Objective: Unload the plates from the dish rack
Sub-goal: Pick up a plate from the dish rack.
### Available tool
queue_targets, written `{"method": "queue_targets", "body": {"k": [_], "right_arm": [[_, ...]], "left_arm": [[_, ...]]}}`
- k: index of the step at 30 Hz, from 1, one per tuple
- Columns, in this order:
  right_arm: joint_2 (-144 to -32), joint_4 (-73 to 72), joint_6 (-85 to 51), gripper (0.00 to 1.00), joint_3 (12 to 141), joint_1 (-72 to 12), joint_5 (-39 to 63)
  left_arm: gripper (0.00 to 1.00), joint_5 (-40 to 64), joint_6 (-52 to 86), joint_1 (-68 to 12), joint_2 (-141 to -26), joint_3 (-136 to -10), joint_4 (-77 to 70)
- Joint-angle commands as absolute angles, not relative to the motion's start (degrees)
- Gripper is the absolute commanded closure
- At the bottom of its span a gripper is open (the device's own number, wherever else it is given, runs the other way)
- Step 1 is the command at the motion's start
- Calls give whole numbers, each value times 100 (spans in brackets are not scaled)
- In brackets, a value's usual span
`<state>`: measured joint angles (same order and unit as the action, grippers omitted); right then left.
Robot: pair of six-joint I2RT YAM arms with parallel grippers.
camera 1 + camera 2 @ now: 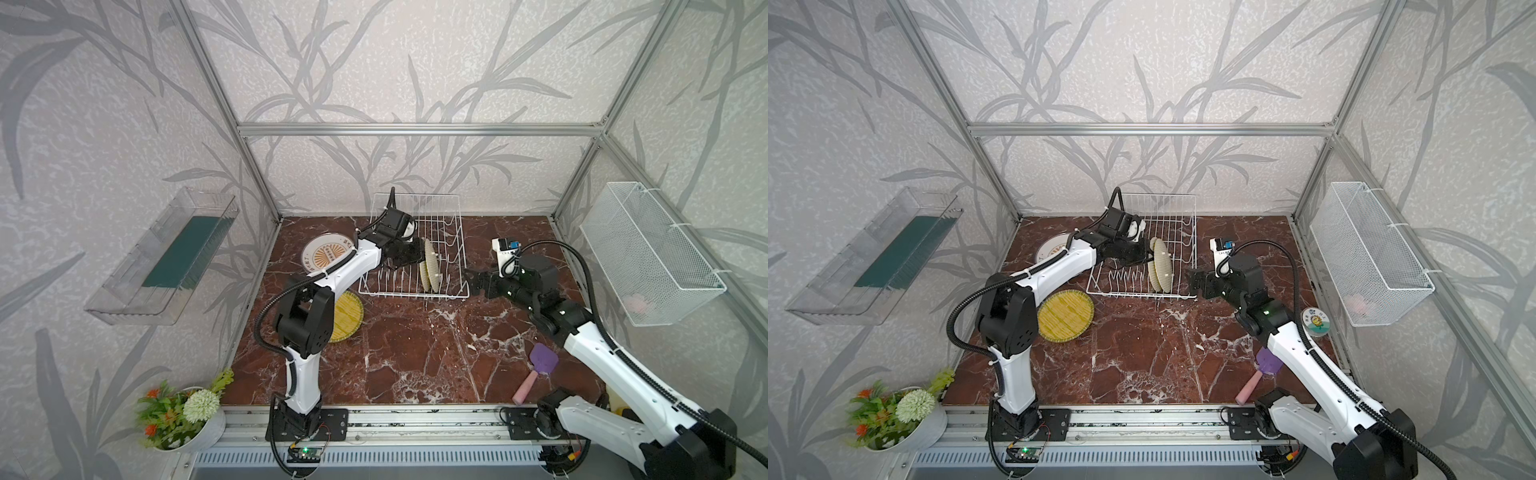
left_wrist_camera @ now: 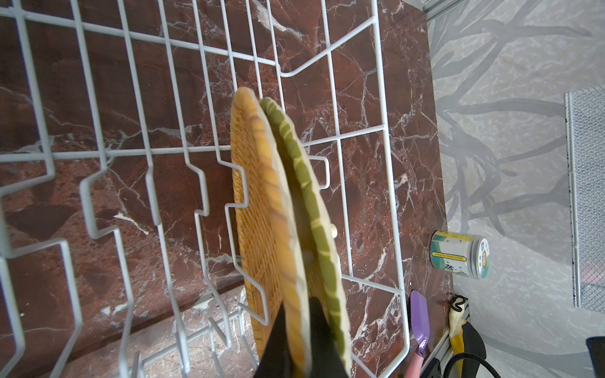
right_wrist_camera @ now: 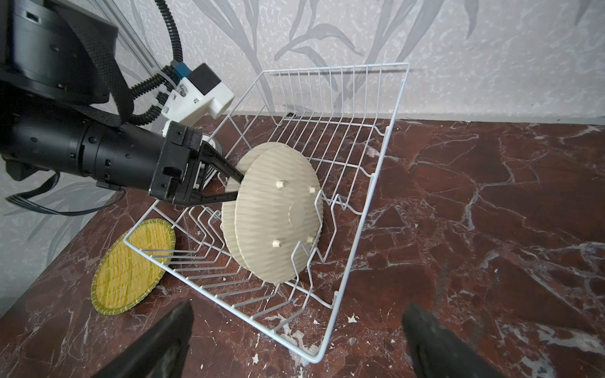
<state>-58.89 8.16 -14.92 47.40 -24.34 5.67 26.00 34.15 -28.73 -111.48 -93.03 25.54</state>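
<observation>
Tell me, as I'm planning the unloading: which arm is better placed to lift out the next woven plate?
Left. The left gripper is shut on the woven plate nearer it in the dish rack; the right gripper hangs open and empty outside it.

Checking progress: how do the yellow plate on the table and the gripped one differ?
The table plate lies flat outside the dish rack; gripped plate stands on edge inside. The left gripper is shut on the gripped plate; the table plate is free. Both round, woven.
</observation>
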Motion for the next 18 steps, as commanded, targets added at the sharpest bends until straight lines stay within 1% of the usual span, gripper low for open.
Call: {"method": "queue_targets", "body": {"k": [1,8,18], "right_arm": [[-5854,780,-1474,1,4751,-2417,606],[-5801,841,-1442,1,4739,-2408,608],[-5809,844,-1427,1,4755,-2408,668]], "left_arm": [[95,2652,3749,-2918,-10885,-9098,2285],[100,2636,4172,-3034,-10811,-8792,1831],[100,2760,4292,-3121,-10813,-8868,1633]]}}
